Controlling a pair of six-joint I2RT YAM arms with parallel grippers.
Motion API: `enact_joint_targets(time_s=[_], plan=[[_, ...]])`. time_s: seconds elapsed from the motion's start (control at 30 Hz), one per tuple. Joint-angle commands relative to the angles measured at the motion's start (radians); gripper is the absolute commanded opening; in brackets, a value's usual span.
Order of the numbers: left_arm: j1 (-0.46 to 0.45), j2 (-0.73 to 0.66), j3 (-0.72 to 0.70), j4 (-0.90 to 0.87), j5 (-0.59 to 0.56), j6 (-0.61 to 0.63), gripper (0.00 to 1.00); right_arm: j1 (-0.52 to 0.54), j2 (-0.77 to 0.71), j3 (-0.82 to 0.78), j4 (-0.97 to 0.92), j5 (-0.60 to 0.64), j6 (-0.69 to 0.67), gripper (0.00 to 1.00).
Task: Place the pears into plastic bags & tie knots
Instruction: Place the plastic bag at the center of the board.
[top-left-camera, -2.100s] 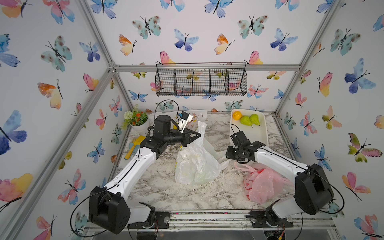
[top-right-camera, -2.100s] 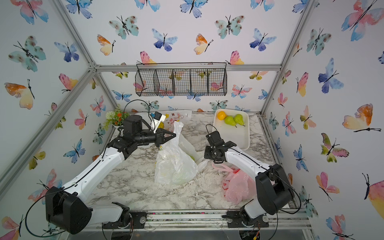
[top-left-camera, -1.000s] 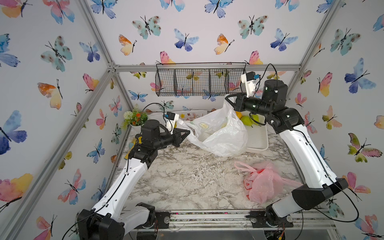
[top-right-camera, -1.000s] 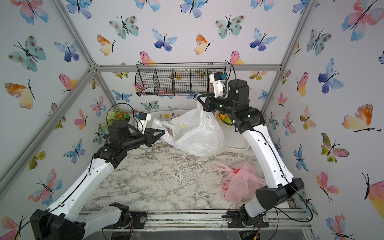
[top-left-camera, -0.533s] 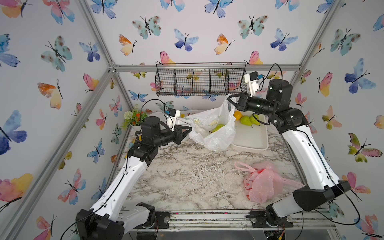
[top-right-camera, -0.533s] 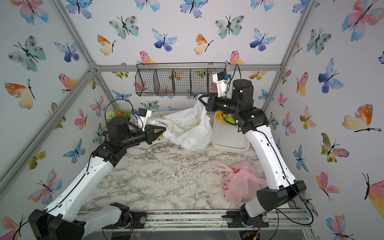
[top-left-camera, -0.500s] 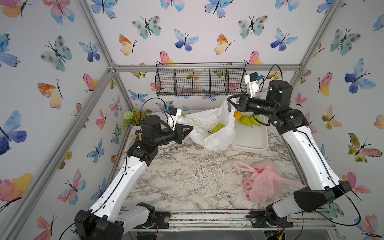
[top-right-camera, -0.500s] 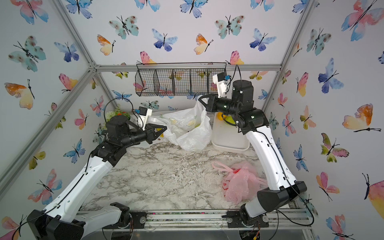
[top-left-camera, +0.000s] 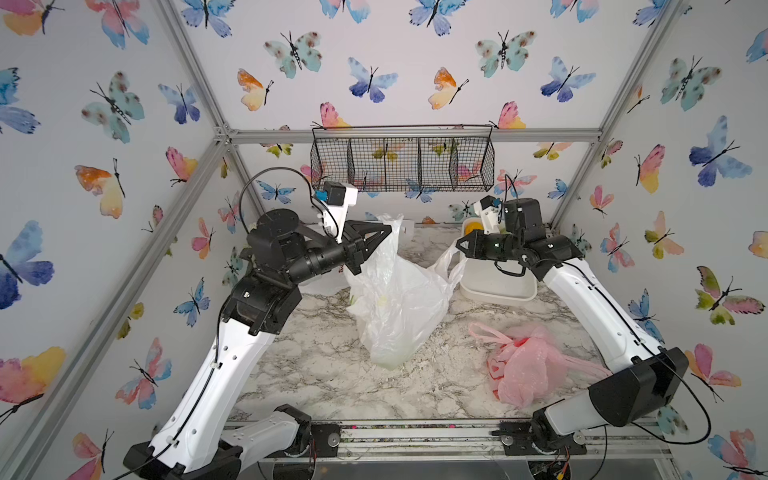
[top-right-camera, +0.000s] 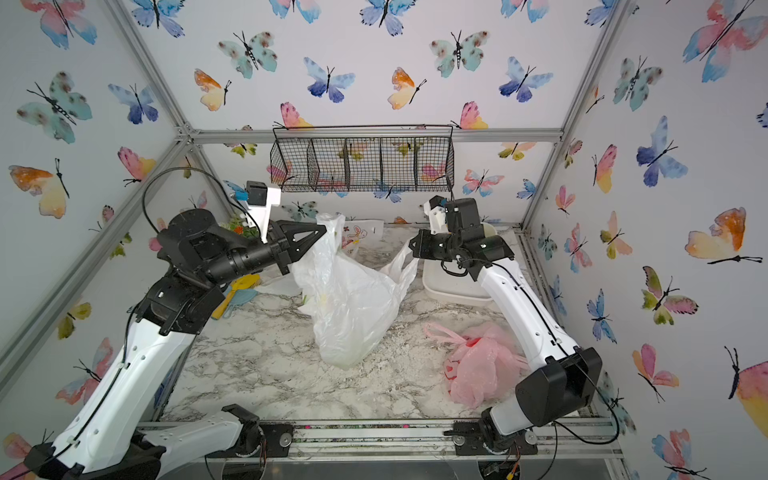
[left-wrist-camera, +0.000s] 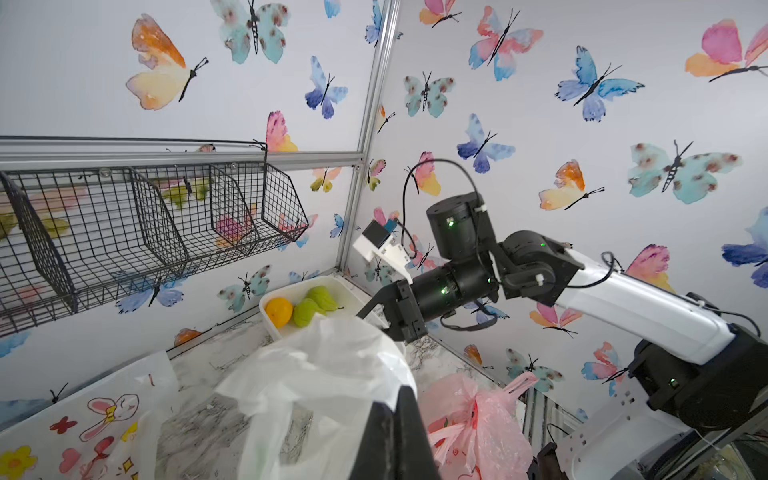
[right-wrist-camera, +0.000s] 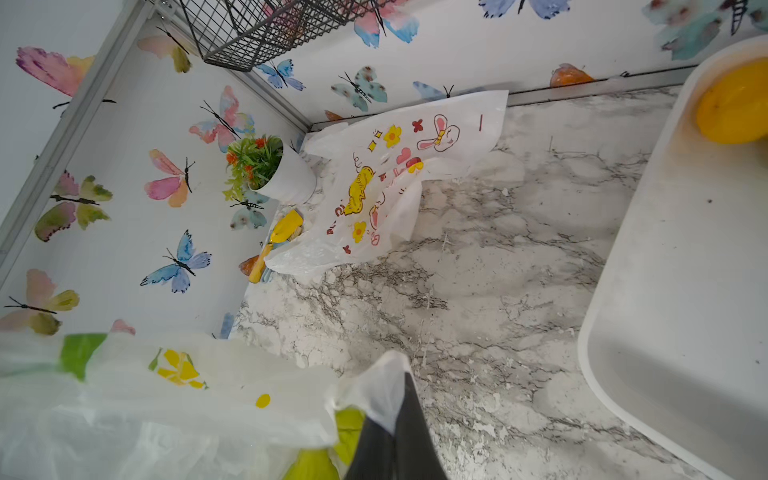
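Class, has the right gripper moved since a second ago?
Yes. The right gripper has dropped from beside the wire basket but is still well above the white tray's level, shut on the lemon-print bag.

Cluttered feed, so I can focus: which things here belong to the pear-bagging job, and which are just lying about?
Job: lemon-print bag, gripped by left tool and right tool; pink bag; doodle bag; green pears in white tray.
Lying about: orange, potted plant, yellow scoop, wire basket.

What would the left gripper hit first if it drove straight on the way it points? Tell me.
The white lemon-print bag, whose handle the left gripper is shut on. Past that plastic, the right gripper looks roughly in line, with the white tray beyond it, though depth is unclear.
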Motion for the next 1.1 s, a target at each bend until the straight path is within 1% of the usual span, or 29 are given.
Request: enact_joint_targets(time_s=[0.0, 0.07, 0.1, 0.13, 0.17, 0.23, 0.27, 0.3, 0.33, 0.37, 0.4, 0.43, 0.5, 0.57, 0.67, 0.7, 0.77, 0.83, 0.9, 0.93, 1.0, 1.07], plan=[[0.008, 0.053, -0.161, -0.074, -0.042, 0.028, 0.00, -0.001, -0.043, 0.142, 0.101, -0.118, 0.036, 0.03], [0.008, 0.032, -0.201, -0.043, -0.049, 0.023, 0.00, -0.001, -0.081, 0.145, 0.218, -0.205, 0.115, 0.03], [0.009, 0.024, -0.201, -0.040, -0.056, 0.027, 0.00, -0.001, -0.079, 0.144, 0.224, -0.210, 0.141, 0.02], [0.011, 0.020, -0.195, -0.036, -0.063, 0.034, 0.00, -0.001, -0.050, 0.159, 0.152, -0.194, 0.117, 0.03], [0.011, 0.016, -0.189, -0.029, -0.063, 0.040, 0.00, -0.001, -0.005, 0.168, 0.054, -0.185, 0.063, 0.03], [0.012, 0.010, -0.183, 0.002, -0.045, 0.039, 0.00, -0.001, 0.055, 0.190, -0.113, -0.179, -0.015, 0.03], [0.013, 0.010, -0.176, 0.017, -0.027, 0.029, 0.00, -0.001, 0.055, 0.204, -0.124, -0.193, -0.031, 0.03], [0.012, 0.012, -0.167, 0.033, -0.006, 0.015, 0.00, -0.001, 0.027, 0.195, -0.068, -0.213, -0.015, 0.02], [0.011, 0.015, -0.159, 0.051, 0.019, -0.001, 0.00, 0.000, -0.020, 0.154, 0.033, -0.205, 0.028, 0.03], [0.009, 0.016, -0.157, 0.074, 0.041, -0.018, 0.00, -0.001, -0.062, 0.128, 0.083, -0.188, 0.049, 0.03], [0.007, 0.019, -0.157, 0.100, 0.062, -0.037, 0.00, -0.002, -0.070, 0.136, 0.092, -0.164, 0.044, 0.02], [0.002, 0.024, -0.159, 0.123, 0.073, -0.049, 0.00, -0.003, -0.055, 0.168, 0.060, -0.157, 0.028, 0.03], [-0.010, 0.034, -0.160, 0.144, 0.082, -0.054, 0.00, -0.004, -0.031, 0.176, 0.028, -0.166, 0.019, 0.02], [-0.012, 0.048, -0.176, 0.144, 0.100, -0.038, 0.00, -0.004, -0.036, 0.084, 0.076, -0.173, 0.040, 0.02], [0.002, 0.055, -0.257, 0.148, 0.124, 0.040, 0.00, -0.004, -0.036, -0.057, 0.101, -0.106, 0.020, 0.06], [0.017, 0.058, -0.283, 0.152, 0.147, 0.071, 0.00, -0.003, -0.030, -0.077, 0.090, -0.070, -0.003, 0.07], [0.047, 0.062, -0.310, 0.164, 0.181, 0.101, 0.00, -0.003, -0.023, -0.067, 0.051, -0.005, -0.049, 0.13], [0.061, 0.060, -0.321, 0.196, 0.236, 0.145, 0.00, -0.004, -0.018, -0.004, -0.010, 0.070, -0.102, 0.28], [0.058, 0.051, -0.353, 0.285, 0.285, 0.162, 0.00, -0.004, -0.011, 0.084, -0.067, 0.139, -0.142, 0.37], [0.057, 0.050, -0.376, 0.345, 0.310, 0.150, 0.00, -0.004, -0.008, 0.131, -0.089, 0.172, -0.154, 0.42], [0.047, 0.060, -0.413, 0.439, 0.351, 0.131, 0.01, -0.004, -0.001, 0.215, -0.110, 0.196, -0.158, 0.49], [0.024, 0.080, -0.445, 0.506, 0.392, 0.135, 0.03, 0.003, 0.018, 0.283, -0.117, 0.138, -0.148, 0.53]])
